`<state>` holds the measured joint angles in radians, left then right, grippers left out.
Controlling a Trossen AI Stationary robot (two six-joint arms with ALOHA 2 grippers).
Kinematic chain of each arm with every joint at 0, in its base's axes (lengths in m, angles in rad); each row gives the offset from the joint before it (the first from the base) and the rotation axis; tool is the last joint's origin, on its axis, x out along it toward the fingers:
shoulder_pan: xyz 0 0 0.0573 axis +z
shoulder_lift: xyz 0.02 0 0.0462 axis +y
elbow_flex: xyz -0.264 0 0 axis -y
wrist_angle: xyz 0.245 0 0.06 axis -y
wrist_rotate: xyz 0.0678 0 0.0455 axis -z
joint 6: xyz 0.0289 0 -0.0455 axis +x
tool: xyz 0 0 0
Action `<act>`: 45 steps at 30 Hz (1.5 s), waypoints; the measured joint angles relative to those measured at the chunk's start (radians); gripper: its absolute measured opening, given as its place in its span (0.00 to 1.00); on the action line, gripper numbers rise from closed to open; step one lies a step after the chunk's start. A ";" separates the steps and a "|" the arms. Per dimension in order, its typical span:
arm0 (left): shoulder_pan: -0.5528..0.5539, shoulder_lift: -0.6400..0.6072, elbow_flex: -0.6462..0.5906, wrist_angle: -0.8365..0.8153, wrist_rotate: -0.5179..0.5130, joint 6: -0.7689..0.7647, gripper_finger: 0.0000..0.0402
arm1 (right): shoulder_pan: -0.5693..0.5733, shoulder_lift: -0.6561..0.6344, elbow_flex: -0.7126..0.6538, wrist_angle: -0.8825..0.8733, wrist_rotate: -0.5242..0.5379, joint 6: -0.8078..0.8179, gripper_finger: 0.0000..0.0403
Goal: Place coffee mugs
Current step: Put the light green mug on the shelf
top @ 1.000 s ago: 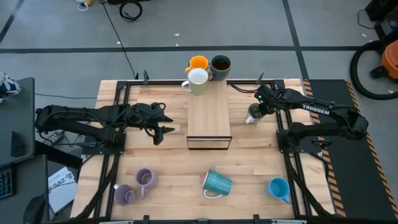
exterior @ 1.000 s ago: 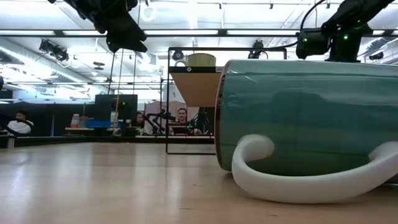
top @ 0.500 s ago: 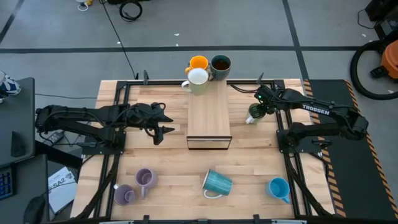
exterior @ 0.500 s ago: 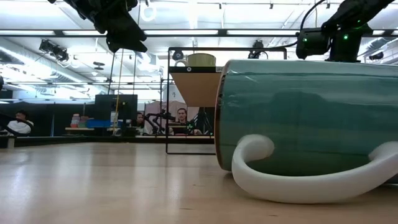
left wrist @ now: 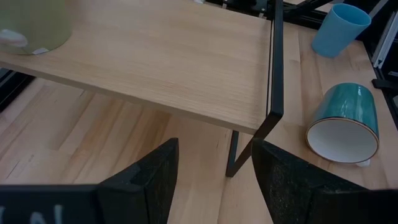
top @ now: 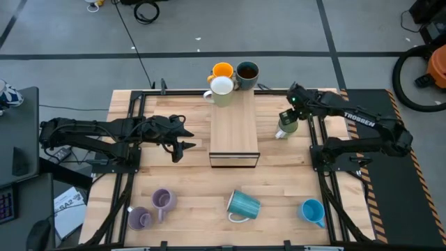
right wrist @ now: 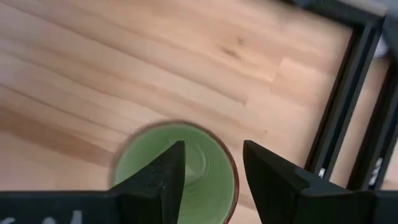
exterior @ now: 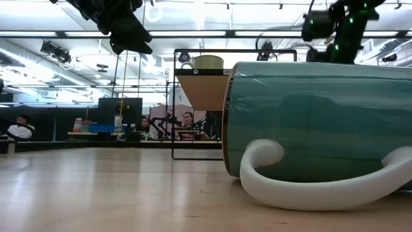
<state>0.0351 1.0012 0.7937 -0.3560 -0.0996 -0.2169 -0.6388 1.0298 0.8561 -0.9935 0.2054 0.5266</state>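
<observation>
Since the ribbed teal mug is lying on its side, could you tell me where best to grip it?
Probably at the rim of the ribbed teal mug, one finger inside its open mouth, coming from the mouth side. Its white handle lies against the table, hard to reach.

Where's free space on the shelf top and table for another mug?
Shelf top: the far end is crowded by the orange mug, dark teal mug and pale mug; its near part is bare. On the table, bare wood lies between the lilac mugs and the ribbed teal mug. The green mug sits under the right claw.
</observation>
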 joint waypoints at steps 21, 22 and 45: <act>0.000 0.000 0.000 0.000 0.000 0.001 0.52 | 0.274 -0.003 0.093 -0.149 -0.253 -0.565 0.41; 0.000 0.000 0.000 0.000 0.000 0.001 0.52 | 0.283 -0.003 0.083 -0.148 -0.220 -0.582 0.41; 0.000 0.000 0.000 0.000 0.000 -0.006 0.52 | 0.306 -0.003 -0.106 -0.004 -0.067 -0.714 0.41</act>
<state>0.0349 1.0012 0.7937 -0.3561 -0.0997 -0.2234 -0.3332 1.0271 0.7503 -0.9977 0.1386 -0.1872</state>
